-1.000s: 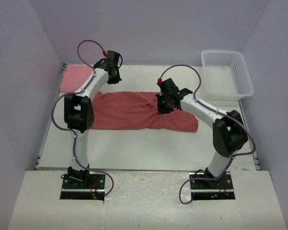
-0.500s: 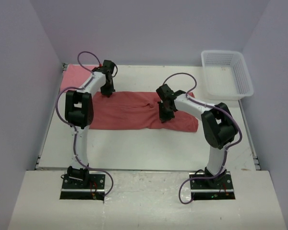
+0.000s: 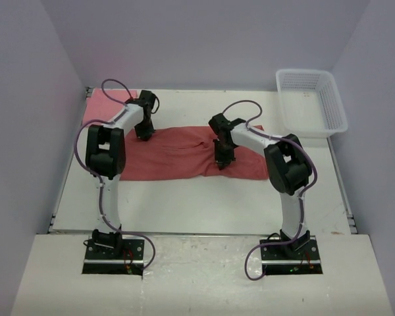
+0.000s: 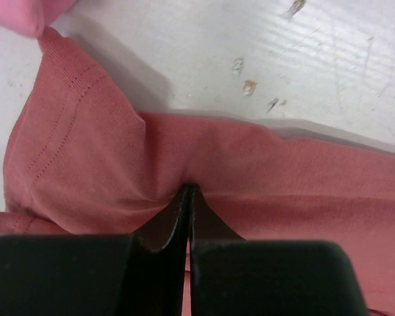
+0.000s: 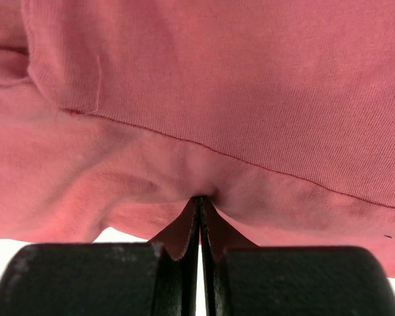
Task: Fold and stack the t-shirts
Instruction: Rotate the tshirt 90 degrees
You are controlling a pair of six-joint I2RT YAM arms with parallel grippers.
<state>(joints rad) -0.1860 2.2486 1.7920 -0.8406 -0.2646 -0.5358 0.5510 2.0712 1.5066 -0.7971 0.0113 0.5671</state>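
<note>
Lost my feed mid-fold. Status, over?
Left claw and right claw shut and empty, pressing on brick-red cotton t-shirt. Lighter pink cotton t-shirt far left. Nothing blocking.

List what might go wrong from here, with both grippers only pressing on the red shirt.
1. The left gripper and right gripper each only press on the red t-shirt with shut tips. It may slip out when lifted.
2. The pink t-shirt lies right by the red sleeve near the left gripper, so pulling could drag it along.
3. The red t-shirt is wrinkled mid-body, so a fold may trap creases.
</note>
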